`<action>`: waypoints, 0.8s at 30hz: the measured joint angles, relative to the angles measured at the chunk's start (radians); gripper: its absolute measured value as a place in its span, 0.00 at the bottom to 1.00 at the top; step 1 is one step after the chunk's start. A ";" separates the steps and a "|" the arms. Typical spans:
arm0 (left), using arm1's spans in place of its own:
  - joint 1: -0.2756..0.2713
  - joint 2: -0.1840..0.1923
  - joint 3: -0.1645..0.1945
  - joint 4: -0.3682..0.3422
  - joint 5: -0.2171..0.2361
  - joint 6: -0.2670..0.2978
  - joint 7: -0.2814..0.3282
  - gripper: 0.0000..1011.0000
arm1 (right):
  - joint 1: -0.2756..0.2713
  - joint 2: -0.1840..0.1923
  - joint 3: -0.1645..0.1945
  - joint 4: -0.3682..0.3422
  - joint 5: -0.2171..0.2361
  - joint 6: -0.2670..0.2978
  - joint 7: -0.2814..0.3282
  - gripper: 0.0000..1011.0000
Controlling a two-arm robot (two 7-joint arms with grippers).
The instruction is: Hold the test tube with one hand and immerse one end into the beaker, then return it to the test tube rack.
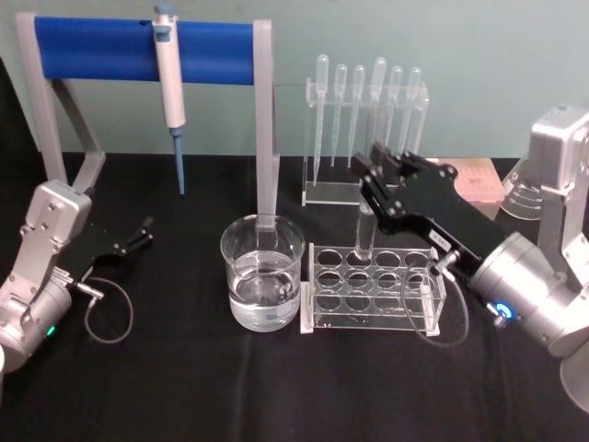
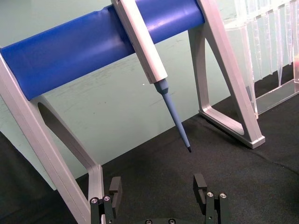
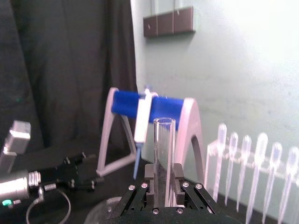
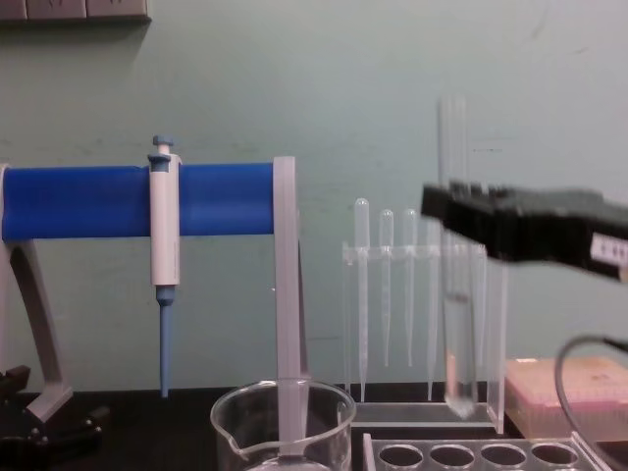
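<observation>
The test tube (image 1: 365, 236) stands upright in my right gripper (image 1: 370, 189), which is shut on its middle. In the chest view the test tube (image 4: 457, 324) hangs with its round bottom just above the clear rack (image 4: 491, 454), and its open rim rises above the right gripper (image 4: 454, 211). The right wrist view shows the test tube (image 3: 164, 149) clamped between the black jaws of the right gripper (image 3: 163, 186). The beaker (image 1: 262, 273), part full of water, sits left of the rack (image 1: 373, 287). My left gripper (image 1: 142, 233) rests open at the table's left, far from both.
A blue-bar stand (image 1: 138, 48) holding a white-and-blue pipettor (image 1: 170, 87) spans the back left, with one leg right behind the beaker. A clear holder of plastic pipettes (image 1: 366, 120) stands behind the rack. A flask (image 1: 525, 195) and a pink box (image 1: 479, 180) sit at the back right.
</observation>
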 joint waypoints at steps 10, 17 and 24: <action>0.000 0.000 0.000 0.000 0.000 0.000 0.000 0.99 | -0.006 -0.011 -0.017 0.074 -0.031 -0.024 0.000 0.24; 0.000 0.000 0.000 0.000 0.000 0.000 0.000 0.99 | -0.007 -0.022 -0.023 0.099 -0.045 -0.027 0.001 0.24; 0.000 0.000 0.000 0.000 0.000 0.000 0.000 0.99 | -0.007 -0.033 -0.034 0.130 -0.065 -0.038 0.004 0.24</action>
